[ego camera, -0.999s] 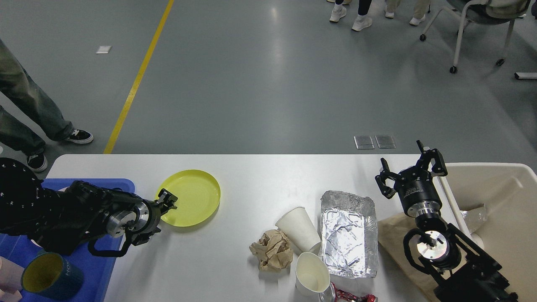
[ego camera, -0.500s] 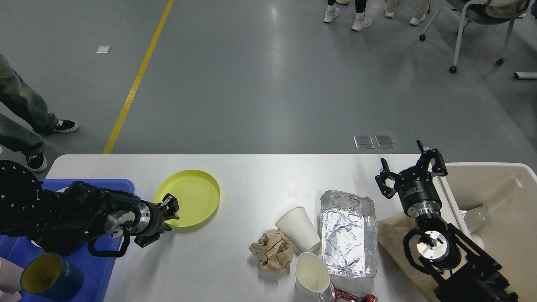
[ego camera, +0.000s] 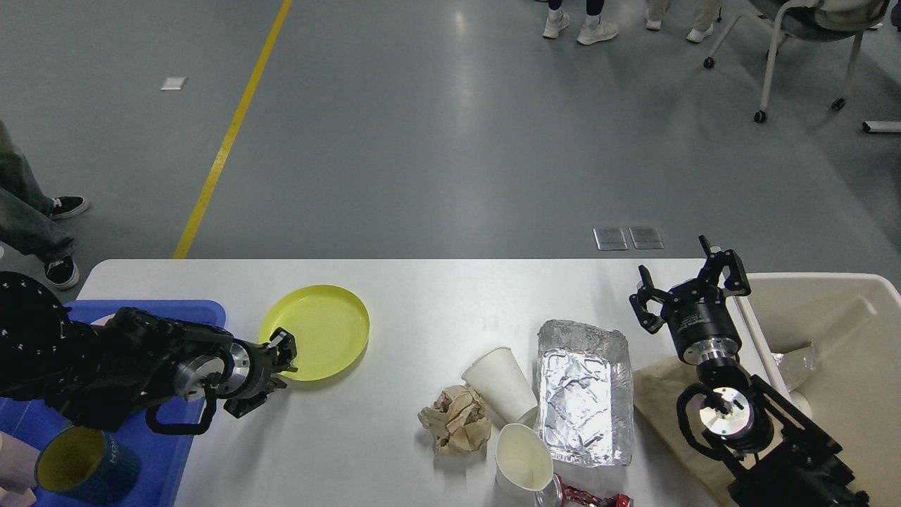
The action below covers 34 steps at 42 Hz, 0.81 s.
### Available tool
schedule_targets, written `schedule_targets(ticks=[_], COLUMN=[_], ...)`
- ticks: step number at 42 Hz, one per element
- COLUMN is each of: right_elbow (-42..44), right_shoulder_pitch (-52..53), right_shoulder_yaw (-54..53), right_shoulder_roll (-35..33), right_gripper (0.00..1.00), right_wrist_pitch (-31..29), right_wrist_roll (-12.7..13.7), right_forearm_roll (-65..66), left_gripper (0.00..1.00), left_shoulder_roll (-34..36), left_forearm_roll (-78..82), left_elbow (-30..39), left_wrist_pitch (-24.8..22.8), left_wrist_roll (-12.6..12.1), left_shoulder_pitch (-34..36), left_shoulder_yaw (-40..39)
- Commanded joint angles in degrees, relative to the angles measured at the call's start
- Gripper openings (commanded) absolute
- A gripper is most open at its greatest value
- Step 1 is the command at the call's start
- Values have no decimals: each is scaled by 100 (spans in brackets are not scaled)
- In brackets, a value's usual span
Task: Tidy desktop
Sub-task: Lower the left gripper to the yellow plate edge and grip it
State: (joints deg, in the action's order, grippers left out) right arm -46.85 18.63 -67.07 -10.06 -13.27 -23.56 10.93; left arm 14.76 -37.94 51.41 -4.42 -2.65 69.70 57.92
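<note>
Both arms are matte black with polished silver wrist rings and looping black cables

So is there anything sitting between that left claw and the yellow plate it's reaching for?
Nothing visible. The left gripper is already at the near-left rim of the yellow plate, with only bare white desktop around it. The paper cups and crumpled brown paper lie well off to the right.

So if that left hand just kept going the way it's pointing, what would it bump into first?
The yellow plate. The left hand points mostly down, with its tips already at the plate's near-left rim. Whether they touch it is unclear from this view.
</note>
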Motion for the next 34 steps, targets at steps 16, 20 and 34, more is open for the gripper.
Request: schedule_targets(ticks=[16, 20, 34], right_elbow=[0, 0, 0], right_shoulder_pitch=[0, 0, 0], right_shoulder_yaw=[1, -8, 1], right_shoulder_roll=[4, -5, 4], right_gripper=[100, 100, 100], right_wrist_pitch=[0, 0, 0], right_wrist_roll=[0, 0, 0], right_forearm_roll=[5, -4, 5], left_gripper=[19, 19, 0], left_shoulder_roll=[71, 80, 115], left_forearm_roll=[-179, -179, -249], left_elbow=[-8, -8, 27], left_wrist_pitch=[20, 20, -147], left_wrist_roll=[1, 1, -8], left_shoulder_pitch=[-88, -88, -27], left_shoulder_yaw=[0, 0, 17])
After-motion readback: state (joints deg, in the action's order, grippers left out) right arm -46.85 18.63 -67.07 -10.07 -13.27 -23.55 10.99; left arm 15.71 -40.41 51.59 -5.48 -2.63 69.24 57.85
